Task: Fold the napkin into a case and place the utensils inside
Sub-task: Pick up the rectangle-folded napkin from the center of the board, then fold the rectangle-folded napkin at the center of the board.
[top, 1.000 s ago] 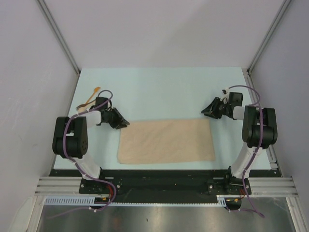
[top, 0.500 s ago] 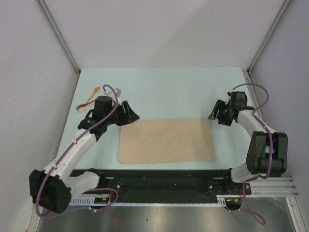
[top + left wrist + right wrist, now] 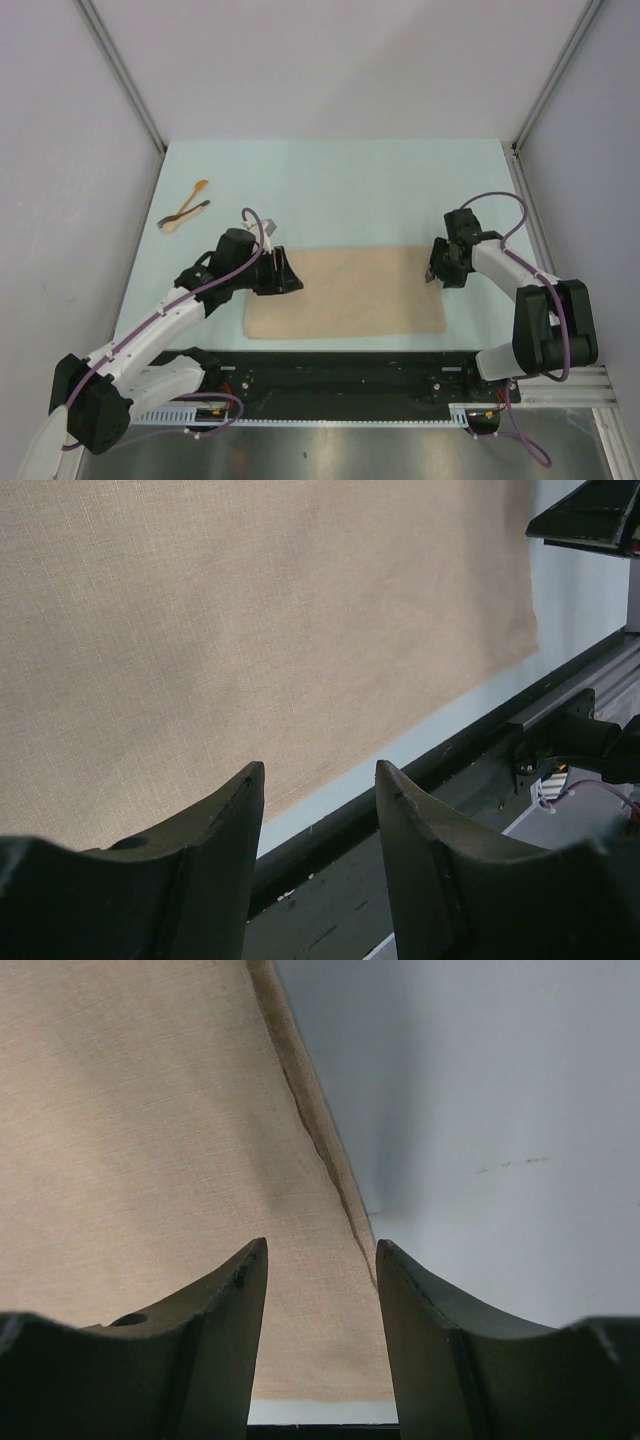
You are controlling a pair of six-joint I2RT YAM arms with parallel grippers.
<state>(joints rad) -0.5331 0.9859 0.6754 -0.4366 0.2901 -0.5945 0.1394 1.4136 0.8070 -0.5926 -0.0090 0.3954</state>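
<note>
Beige napkin, flat rectangle (fine weave), unpatterned

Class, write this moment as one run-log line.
napkin: flat | utensils: far-left, off napkin | left claw: open, above left edge | right claw: open, above right edge

One napkin, three utensils, two arms, two tools, one table

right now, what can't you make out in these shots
- Top view: the utensils are too small to tell the darker piece's type.
- Top view: the left tool covers the far left corner of the napkin.
- Right wrist view: dark line along the napkin edge, hem or fold unclear.
</note>
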